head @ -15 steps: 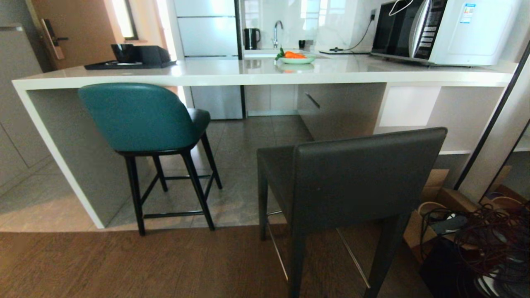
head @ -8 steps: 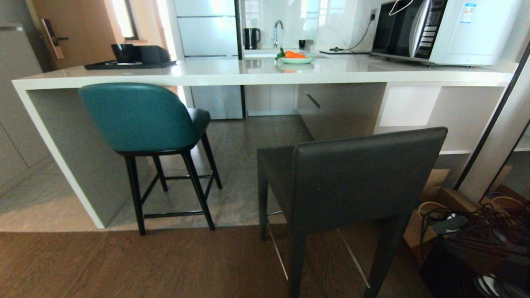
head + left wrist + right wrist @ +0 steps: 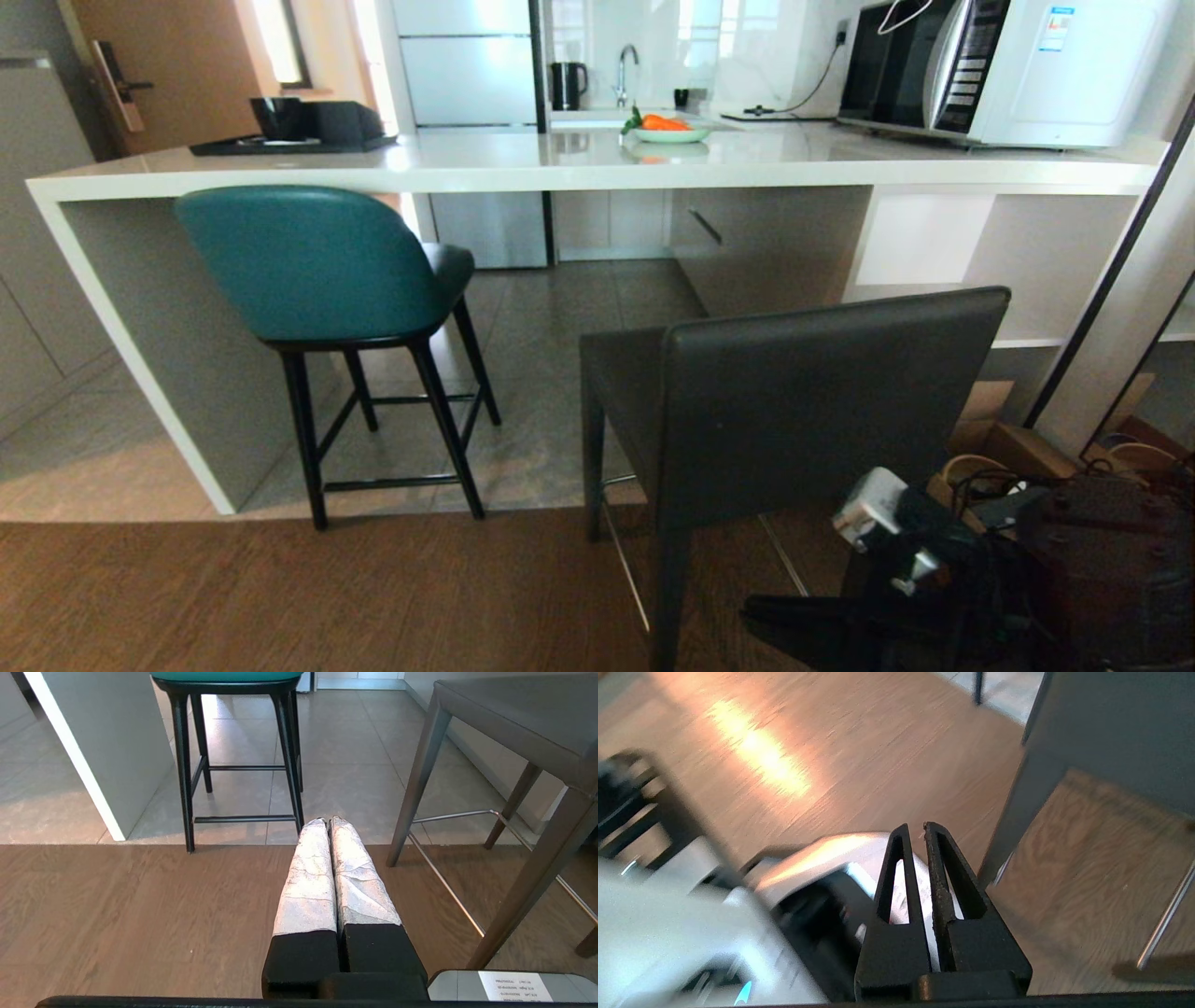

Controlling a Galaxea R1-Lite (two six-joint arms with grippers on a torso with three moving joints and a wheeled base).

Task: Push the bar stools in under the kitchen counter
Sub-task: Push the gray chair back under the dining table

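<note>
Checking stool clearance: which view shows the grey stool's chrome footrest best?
Left wrist view: the chrome footrest runs bare between the grey stool legs. Head view shows only slivers behind the backrest; right wrist view catches one blurred bar end.

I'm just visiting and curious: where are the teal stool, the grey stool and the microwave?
teal stool point(image 3: 313, 261), head view, on its curved back.
grey stool point(image 3: 822, 411), head view, on its square back.
microwave point(image 3: 1055, 70), head view, on its white side.

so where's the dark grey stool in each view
Head view: dark grey stool right of centre, out from the kitchen counter.
Left wrist view: its seat and legs, upper right.
Right wrist view: seat edge and a leg, upper right.
Shared landmark: its chrome footrest.
</note>
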